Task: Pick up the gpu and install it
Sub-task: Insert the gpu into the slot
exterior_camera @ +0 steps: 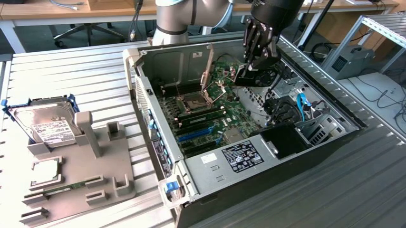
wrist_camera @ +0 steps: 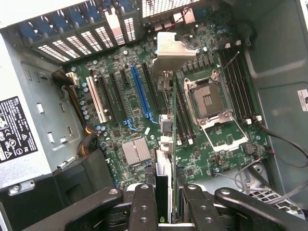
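Here the hand [exterior_camera: 257,64] hangs over the open computer case [exterior_camera: 147,102], its dark fingers [wrist_camera: 144,207] partly closed on the gpu [wrist_camera: 166,144], pinching the card between them by one end. In the wrist view the card is seen edge-on: a thin board running straight away from the fingers, with its silver bracket [wrist_camera: 171,50] at the far end, toward the row of rear slot covers [wrist_camera: 72,41]. Its long axis lies along the expansion slots, and it hangs above the motherboard [wrist_camera: 211,149], between the blue slot [wrist_camera: 139,94] and the empty processor socket [wrist_camera: 208,101].

In the exterior view the card is held above the case's far end, clear of the board. On the exterior view's left, a grey holder [exterior_camera: 82,171] on the slatted surface [exterior_camera: 63,76] carries a hard drive [exterior_camera: 44,124] standing in its blue frame.
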You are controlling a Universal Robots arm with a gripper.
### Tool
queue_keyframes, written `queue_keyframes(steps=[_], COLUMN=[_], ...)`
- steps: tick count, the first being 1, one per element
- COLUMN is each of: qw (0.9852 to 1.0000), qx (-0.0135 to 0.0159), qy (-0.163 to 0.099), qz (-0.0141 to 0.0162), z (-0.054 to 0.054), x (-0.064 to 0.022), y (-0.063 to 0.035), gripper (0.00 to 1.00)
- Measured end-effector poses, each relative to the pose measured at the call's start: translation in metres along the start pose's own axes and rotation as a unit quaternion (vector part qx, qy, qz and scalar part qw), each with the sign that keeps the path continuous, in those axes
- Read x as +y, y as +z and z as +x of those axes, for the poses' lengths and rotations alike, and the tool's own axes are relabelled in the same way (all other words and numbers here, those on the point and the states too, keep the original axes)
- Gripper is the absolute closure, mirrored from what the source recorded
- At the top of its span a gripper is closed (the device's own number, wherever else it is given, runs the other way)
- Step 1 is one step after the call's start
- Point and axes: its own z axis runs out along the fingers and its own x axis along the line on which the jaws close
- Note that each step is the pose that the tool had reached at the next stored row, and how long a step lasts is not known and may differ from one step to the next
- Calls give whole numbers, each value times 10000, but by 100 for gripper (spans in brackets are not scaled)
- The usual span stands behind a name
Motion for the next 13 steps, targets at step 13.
queue_keyframes(steps=[13], qw=[9998], qx=[5], qy=[-206], qz=[-5], z=[0], x=[0], y=[0], gripper=[74])
